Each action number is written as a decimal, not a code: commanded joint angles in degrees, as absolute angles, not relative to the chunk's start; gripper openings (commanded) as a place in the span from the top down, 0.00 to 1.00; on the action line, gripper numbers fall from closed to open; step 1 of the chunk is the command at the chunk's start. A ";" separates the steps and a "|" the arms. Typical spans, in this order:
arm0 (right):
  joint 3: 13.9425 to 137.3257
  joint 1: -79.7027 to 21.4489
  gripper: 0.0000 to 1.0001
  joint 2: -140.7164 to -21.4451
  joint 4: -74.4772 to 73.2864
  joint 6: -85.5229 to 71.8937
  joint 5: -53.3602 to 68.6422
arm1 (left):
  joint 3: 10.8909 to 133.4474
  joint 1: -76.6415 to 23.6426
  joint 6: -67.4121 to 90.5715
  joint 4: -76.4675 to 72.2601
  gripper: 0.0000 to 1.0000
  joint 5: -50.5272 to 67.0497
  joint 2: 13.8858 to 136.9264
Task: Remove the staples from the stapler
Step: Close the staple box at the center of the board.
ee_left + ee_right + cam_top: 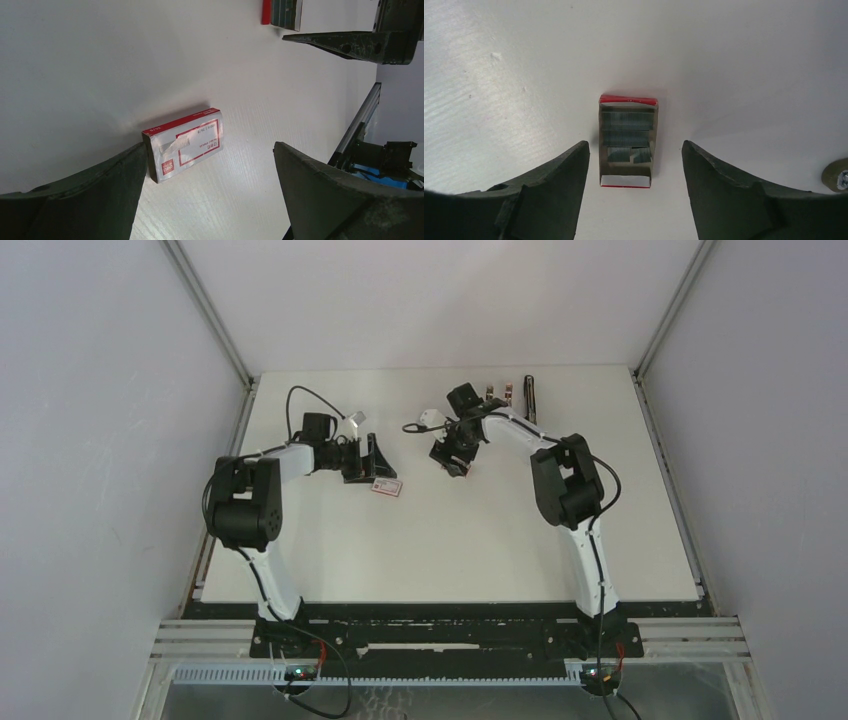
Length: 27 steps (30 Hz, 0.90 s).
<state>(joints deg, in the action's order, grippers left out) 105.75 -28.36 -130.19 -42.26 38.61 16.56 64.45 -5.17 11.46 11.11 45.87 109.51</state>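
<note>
Right now our right tool (635, 145) hangs straight above a small open cardboard tray (628, 99). Its jaws are released and stand on either side of the tray's long walls, with a clear gap at each flank, so nothing is gripped. Grey staples (628, 125) lie in the tray in short strips: two full rows at the end away from the wrist, two broken pieces at the near end.

The stapler (530, 398) lies along the far edge of the counter (480, 540), to the right of this tool and well apart from it. From above we cannot tell whether its magazine holds anything.

Our left tool (210, 146) is released too, jaws at their widest, low over the red-and-white box sleeve (187, 142). The sleeve lies flat just beside one finger; whether it touches we cannot tell.

We judge the step in hand to be work at the tray, either a pinch on it or a drop into it. To do it well, we centre the wrist so both fingers meet the walls together. A one-sided touch would likely skid the light tray across the smooth counter and spill the loose pieces. We close gently, because thin card buckles under a hard squeeze. We come low enough to catch the walls, not the rim alone. The left tool should keep out of the right one's path.
</note>
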 commanded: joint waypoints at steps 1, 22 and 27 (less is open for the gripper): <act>108.80 -28.97 0.35 -131.31 -43.41 38.38 15.29 | 62.78 -4.98 12.06 9.42 0.00 47.98 109.36; 106.24 -30.37 0.64 -129.76 -43.69 40.30 17.02 | 63.11 -4.47 12.63 9.39 0.00 48.60 110.04; 104.43 -30.71 0.63 -128.20 -43.36 40.62 17.43 | 63.25 -4.48 12.83 9.38 0.00 48.77 110.21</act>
